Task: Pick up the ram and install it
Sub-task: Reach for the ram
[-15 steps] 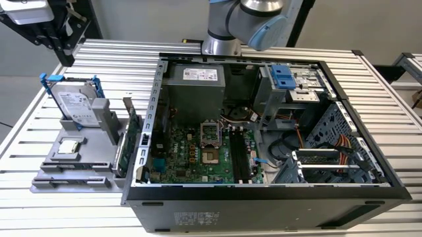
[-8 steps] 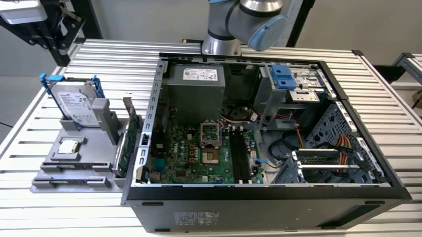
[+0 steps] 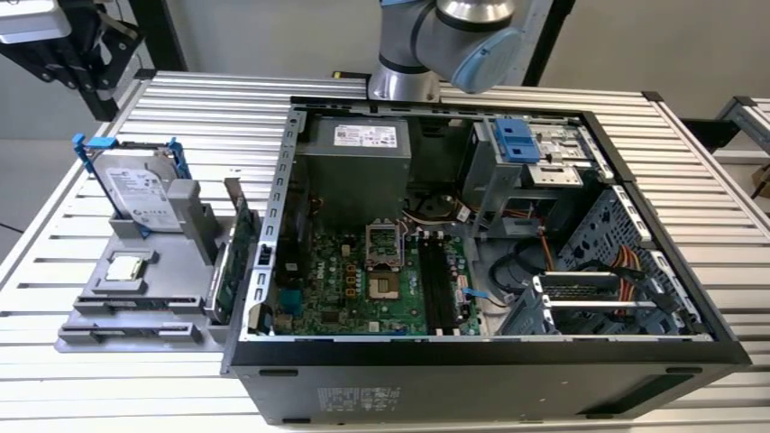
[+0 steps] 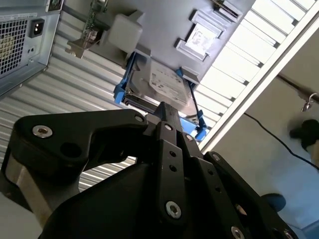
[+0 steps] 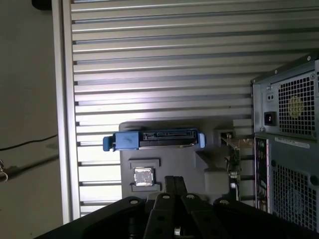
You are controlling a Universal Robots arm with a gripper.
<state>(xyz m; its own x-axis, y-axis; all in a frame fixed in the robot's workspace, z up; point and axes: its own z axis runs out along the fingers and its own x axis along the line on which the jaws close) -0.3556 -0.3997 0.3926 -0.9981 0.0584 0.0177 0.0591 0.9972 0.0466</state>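
- At the exterior view's left, in the grey holder [image 3: 94, 311], the ram [image 3: 218, 280] appears to stand on edge. Its long axis runs near to far, and it sits just left of the green card [image 3: 247, 248].
- The gripper [image 5: 175, 180] has its jaws pressed together and holds nothing — raised well clear of the ram.
- The hard drive [image 3: 139, 194] is further left and the open case [image 3: 481, 361] just right — its wall stands between the holder and the memory slots [image 3: 439, 289].

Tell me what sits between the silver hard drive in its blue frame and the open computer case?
A green expansion card stands on edge there in the grey holder, clear in the exterior view.
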